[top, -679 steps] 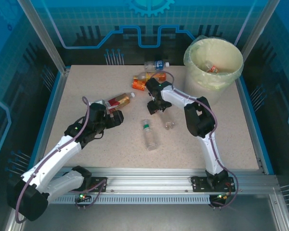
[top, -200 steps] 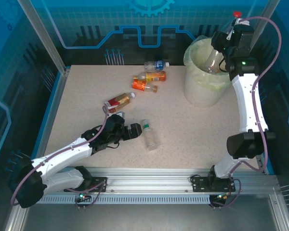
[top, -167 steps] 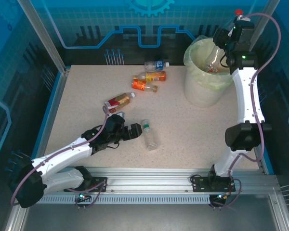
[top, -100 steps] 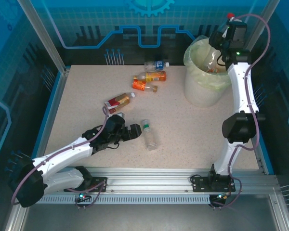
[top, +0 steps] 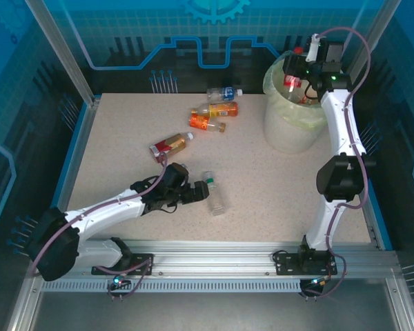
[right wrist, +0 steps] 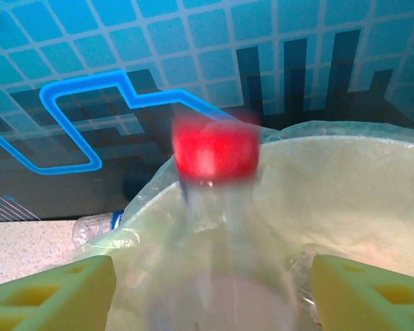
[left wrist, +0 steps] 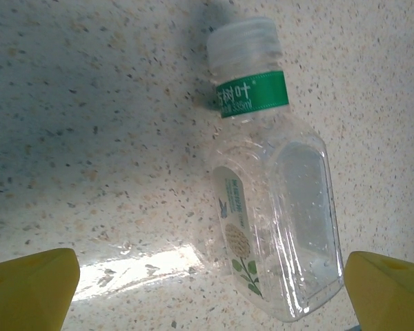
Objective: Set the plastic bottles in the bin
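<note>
Our left claw [top: 196, 194] sits low over the speckled stone-look table [top: 276, 200] with its yellow fingertips [left wrist: 27, 284] spread wide. The green-banded bottle [left wrist: 272, 207] lies flat between them, cap toward 12 o'clock in the wrist view and base corner just beside the 4 o'clock tip. It is clear, ribbed and flat-sided, with a white screw cap. From above, we see bare tabletop running from this bottle toward 3 o'clock as far as our right arm. An amber bottle [top: 171, 145] lies near the claw at 11 o'clock. Our right claw [top: 298, 71] hangs over the bin [top: 284, 134], which is round and cream, with a thin yellowish bag [right wrist: 345, 186] crinkled over its rim. Its jaws stand apart, and a blurred red-capped bottle [right wrist: 217, 155] stands upright in the gap, its sides seemingly clear of both pads.
</note>
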Controlling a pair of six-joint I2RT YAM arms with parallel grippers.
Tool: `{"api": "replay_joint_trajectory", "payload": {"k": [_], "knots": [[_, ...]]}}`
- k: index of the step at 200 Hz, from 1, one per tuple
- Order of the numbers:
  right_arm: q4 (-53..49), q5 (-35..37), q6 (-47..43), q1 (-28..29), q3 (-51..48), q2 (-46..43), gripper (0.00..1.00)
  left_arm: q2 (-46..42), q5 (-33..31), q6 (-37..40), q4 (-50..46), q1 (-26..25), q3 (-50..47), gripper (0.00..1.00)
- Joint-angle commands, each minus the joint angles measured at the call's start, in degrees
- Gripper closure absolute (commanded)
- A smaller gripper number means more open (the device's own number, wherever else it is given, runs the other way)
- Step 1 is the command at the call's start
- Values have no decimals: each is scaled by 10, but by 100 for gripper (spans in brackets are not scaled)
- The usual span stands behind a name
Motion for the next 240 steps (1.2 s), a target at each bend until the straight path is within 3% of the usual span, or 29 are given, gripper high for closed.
{"api": "replay_joint_trajectory", "payload": {"k": [1,64,77,152,183,240], "knots": [[-4,-3,-22,8,-22,-30,19,10,15,21,7,-11,23,1],[16,-14,-14,9,-80,-102,10,33,-6,32,-14,-32,42,1],[22,-19,-9,10,-101,-122,0,43,-20,37,-27,-43,53,1],[51,-54,14,25,-272,-281,0,122,-118,44,-119,-121,144,1],[47,-62,22,45,-339,-340,0,194,-160,45,-188,-158,212,1],[28,-39,20,81,-420,-436,0,285,-201,4,-284,-171,288,1]]}}
